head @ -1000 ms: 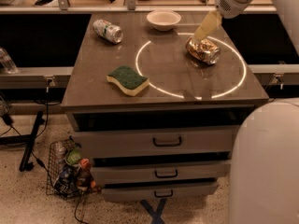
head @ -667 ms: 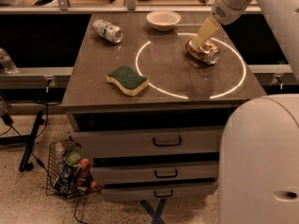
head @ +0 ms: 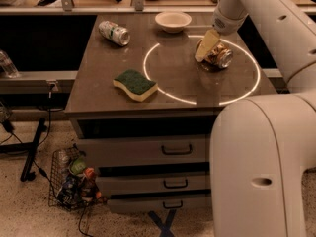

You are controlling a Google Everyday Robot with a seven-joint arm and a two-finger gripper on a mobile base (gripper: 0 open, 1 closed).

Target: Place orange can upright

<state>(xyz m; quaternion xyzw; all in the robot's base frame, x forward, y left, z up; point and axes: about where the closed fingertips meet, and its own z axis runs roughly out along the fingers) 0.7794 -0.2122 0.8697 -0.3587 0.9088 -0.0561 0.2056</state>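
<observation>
While the gripper overlaps it, the orange can lies pointing rightward.

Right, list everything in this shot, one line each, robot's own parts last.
orange can: one, orange-gold with silver ends, lying on its side inside the ring, right part of the tabletop
green-and-white can: one, silver, on its side, back left corner
bowl: one, off-white, back centre
sponge: one, green over yellow, front left, just outside the ring
ring: one, white, marked on the tabletop
cabinet: one, brown top, three drawers below
wire basket: one, dark, on the floor at left, holding bottles
arm: one, white, reaching in from the right
gripper: one, pale yellow, at the orange can's left side
</observation>
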